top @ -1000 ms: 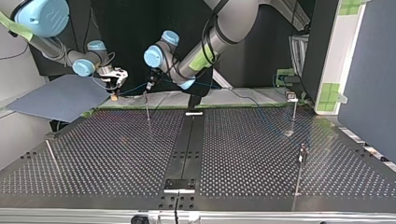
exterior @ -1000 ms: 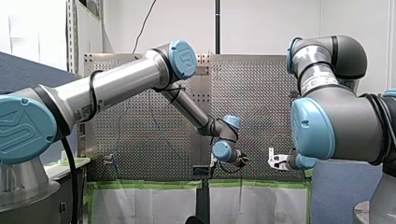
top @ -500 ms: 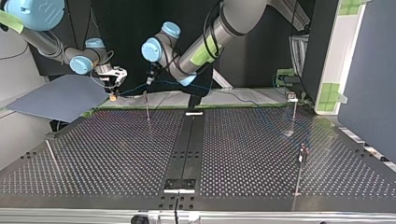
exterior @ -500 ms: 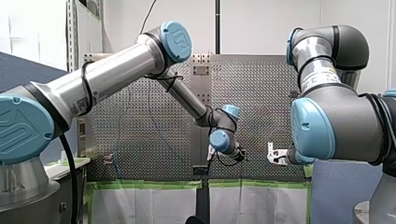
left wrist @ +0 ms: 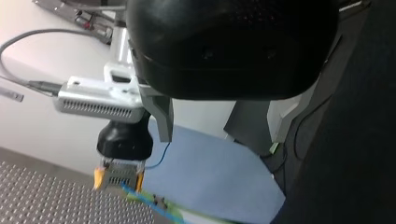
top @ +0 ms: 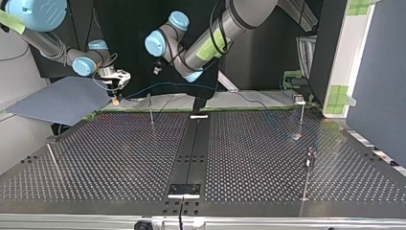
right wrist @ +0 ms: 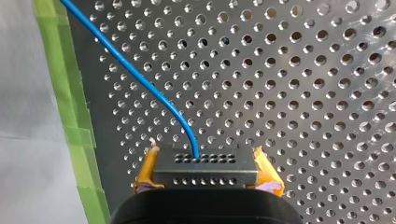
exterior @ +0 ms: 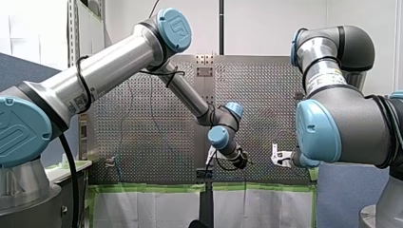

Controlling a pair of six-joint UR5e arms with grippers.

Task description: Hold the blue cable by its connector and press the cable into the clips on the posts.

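My right end effector (right wrist: 205,173) pinches the connector (right wrist: 205,164) between its yellow pads (right wrist: 145,170). The blue cable (right wrist: 140,77) leaves the connector's face and runs ahead over the perforated panel (right wrist: 303,93), toward a strip of green tape (right wrist: 65,84) along its edge.

My left end effector (left wrist: 201,136) is spread, its metal fingers (left wrist: 161,116) holding nothing. Beyond them hangs the right end effector with the connector, over a blue sheet (left wrist: 210,172).

In the top view the right end effector sits at the upper left of the frame. The left one is higher, at upper centre, clear of the cable. The cable arcs from the connector to the right, passing just over the top of a thin post (top: 151,109); I cannot tell whether it sits in the clip. Two further posts stand at the frame's right, well apart from the first.

In the front view a perforated panel (exterior: 266,23) rises behind the arms.
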